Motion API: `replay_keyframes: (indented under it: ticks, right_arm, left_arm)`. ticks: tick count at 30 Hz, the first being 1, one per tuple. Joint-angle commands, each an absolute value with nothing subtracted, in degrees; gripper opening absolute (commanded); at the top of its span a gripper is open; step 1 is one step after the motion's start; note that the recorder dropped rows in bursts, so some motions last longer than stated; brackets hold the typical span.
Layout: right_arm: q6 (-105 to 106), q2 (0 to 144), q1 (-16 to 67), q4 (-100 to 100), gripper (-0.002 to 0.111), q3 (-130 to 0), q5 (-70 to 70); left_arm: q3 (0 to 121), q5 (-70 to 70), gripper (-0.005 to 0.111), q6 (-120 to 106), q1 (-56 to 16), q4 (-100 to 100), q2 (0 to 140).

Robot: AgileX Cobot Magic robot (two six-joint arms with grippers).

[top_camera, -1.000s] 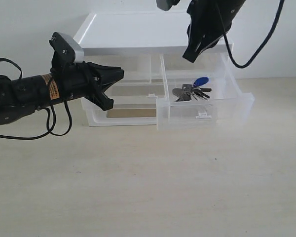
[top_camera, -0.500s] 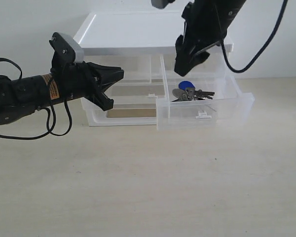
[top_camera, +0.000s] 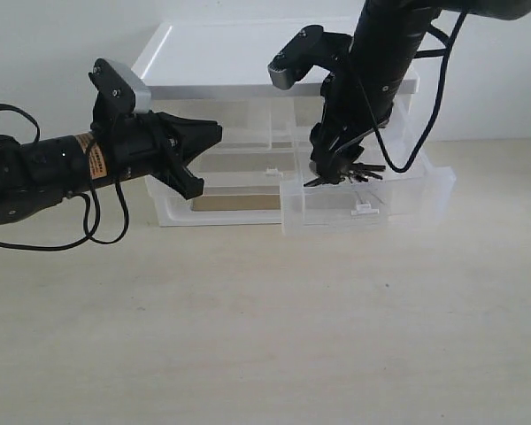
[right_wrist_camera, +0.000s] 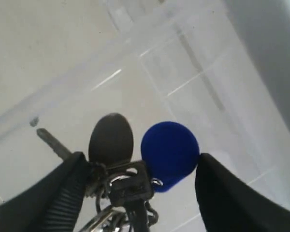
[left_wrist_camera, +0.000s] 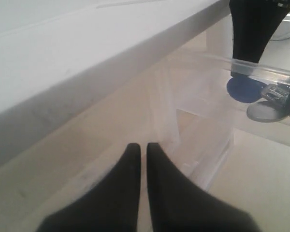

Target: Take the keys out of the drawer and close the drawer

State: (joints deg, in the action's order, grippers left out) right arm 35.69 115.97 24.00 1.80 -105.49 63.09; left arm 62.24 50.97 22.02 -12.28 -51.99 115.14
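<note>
The task is at its first real step, and nothing is finished. The drawer [top_camera: 372, 199] stands pulled out, and the keys [right_wrist_camera: 128, 181] lie on its floor, not lifted.

The right gripper [top_camera: 323, 177] reaches down into the drawer with its jaws spread. In the right wrist view one finger [right_wrist_camera: 63, 188] stands on each side of the bunch. The blue cap [right_wrist_camera: 170, 153] and grey tag [right_wrist_camera: 111, 140] sit between the jaws, the cap close to one finger and the tag close to the other. No pad clearly presses on metal, so I judge that the keys are bracketed but not gripped.

The left gripper [left_wrist_camera: 139, 145] hangs clenched on nothing, with only a thin slit between its fingers. It points toward the cabinet [top_camera: 248, 53], with the drawer ahead of its tips and off to one side.

Left to do, as I read it: squeeze on the bunch, raise it over the drawer's wall, set it down outside, then push the drawer in flush. The loose keys may fan out or slip when pinched, so the grip should catch the ring or the tags.
</note>
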Motion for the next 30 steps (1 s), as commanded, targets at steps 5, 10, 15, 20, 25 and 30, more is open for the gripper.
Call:
replay_keyframes:
  ticks: [5,10,15,20,25,30]
  right_arm:
    - [35.67,117.2,23.94,-3.39,0.014,-105.24,63.65]
    - [37.55,117.07,24.04,-3.56,0.0,-105.24,63.38]
    - [37.96,112.8,24.04,-2.94,0.0,-105.24,62.87]
    - [38.22,108.76,24.04,-2.15,0.0,-105.24,63.12]
    - [39.59,107.64,24.04,3.78,0.0,-105.24,69.46]
    - [42.1,109.34,24.04,9.82,0.042,-105.24,69.96]
  left_arm:
    - [66.73,43.16,0.004,24.42,-11.26,-43.11,117.46]
    - [66.73,43.16,0.004,24.43,-11.26,-42.87,117.46]
    - [66.73,43.16,0.004,24.21,-11.26,-42.87,117.46]
    - [66.73,43.16,0.004,24.16,-11.26,-42.87,117.46]
    - [66.73,43.16,0.004,24.16,-11.26,-42.87,117.46]
    - [66.73,43.16,0.004,24.16,-11.26,-42.87,117.46]
